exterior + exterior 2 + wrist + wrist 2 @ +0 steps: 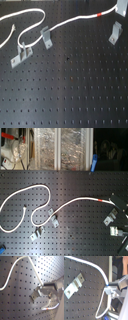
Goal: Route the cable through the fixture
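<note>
Gripper [109, 288]: in the second wrist view the jaws are pinched on the cable [101, 273], which enters at the fingertips and loops out below them. The first wrist view shows the same grip, gripper [41, 289] closed on the cord, and the second shows past it the red band [47, 309] on a short curl.

Cable: thin, white, limp. In the first exterior view it runs from the gripper [121, 7] at the first exterior view's upper right, past the red band [102, 15], sagging toward the middle bracket [45, 36], then curls back in loops [22, 31] to the first exterior view's left. Whether it passes through that bracket or only beside it I cannot tell.

Brackets: three small grey metal pieces in the first exterior view. One low on the first exterior view's left [21, 54], one mid, one on the first exterior view's right [115, 31], apart from the cable. The second wrist view shows a flat two-hole bracket [73, 285] lying clear of the cord.

Only the second exterior view shows the whole run: cable [75, 202], large loop on the second exterior view's left, free end [26, 206] inside it, gripper [121, 203] at the second exterior view's right edge.

Surface: black perforated board [75, 90], regular hole grid. Beyond it, second exterior view only: clear bins [60, 148] and blurred clutter.
</note>
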